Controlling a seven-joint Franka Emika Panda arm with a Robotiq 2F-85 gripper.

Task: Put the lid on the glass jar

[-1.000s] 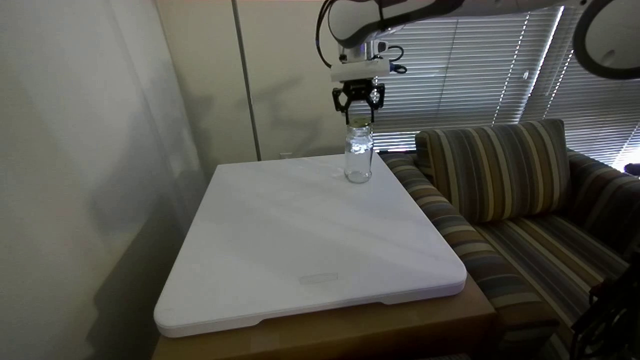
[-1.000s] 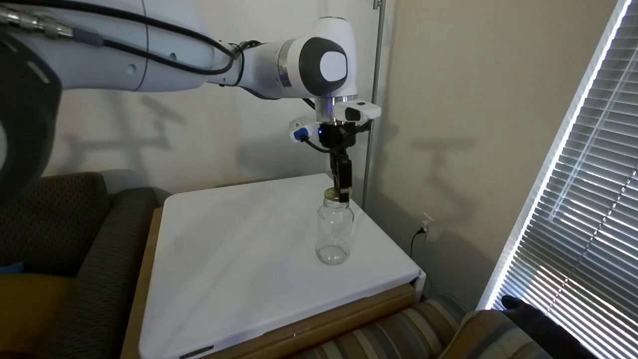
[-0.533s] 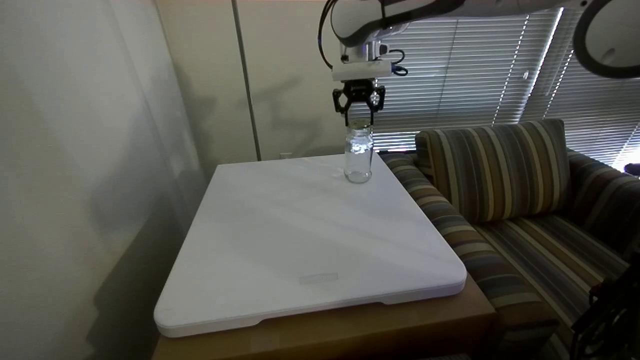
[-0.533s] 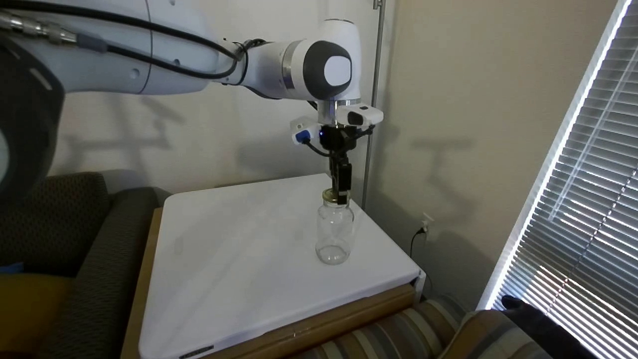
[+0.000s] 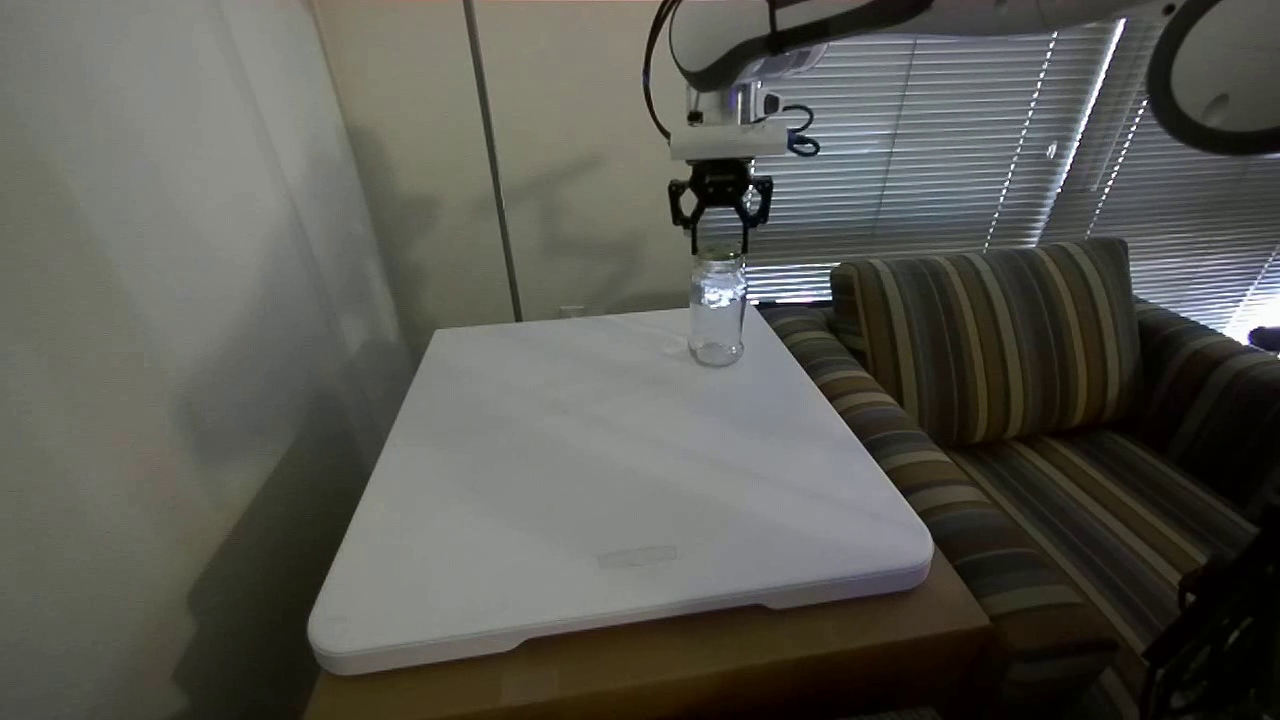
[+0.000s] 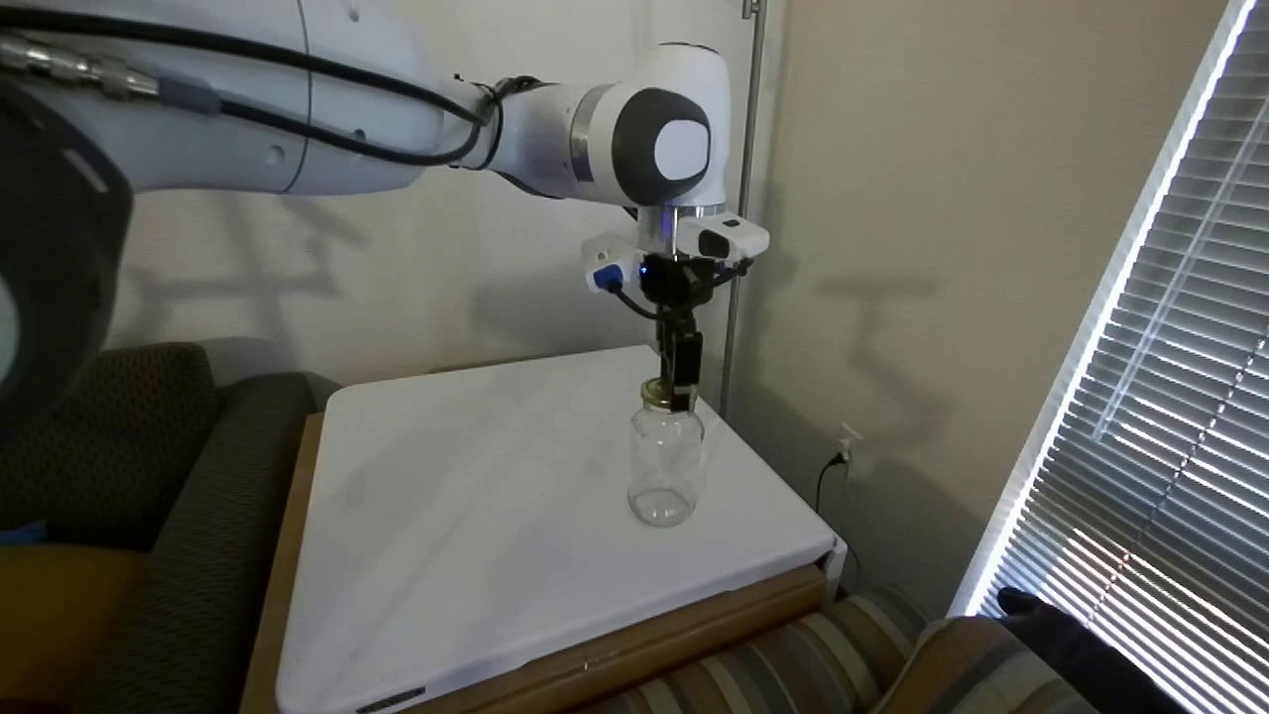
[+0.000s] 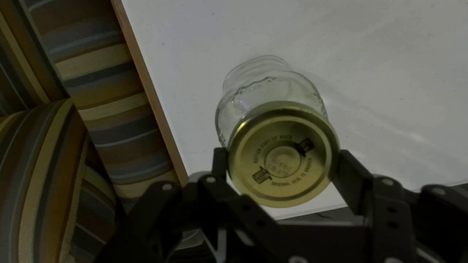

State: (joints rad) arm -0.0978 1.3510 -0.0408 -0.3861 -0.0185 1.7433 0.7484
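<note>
The jaws pinch the lid [image 7: 283, 156] at nine and three o'clock, sensible for probably light, slick metal; whether it touches the jar [image 6: 663, 461] I can't tell

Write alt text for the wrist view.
A dark pincer grips a printed gold lid by opposite edges over a clear glass jar, hiding its opening. The jar stands on a white tabletop, with a striped armchair at left.

Glossy metal lid [image 7: 283, 157], shiny glass jar [image 6: 665, 466], cloth armchair [image 5: 1060, 475]
</note>
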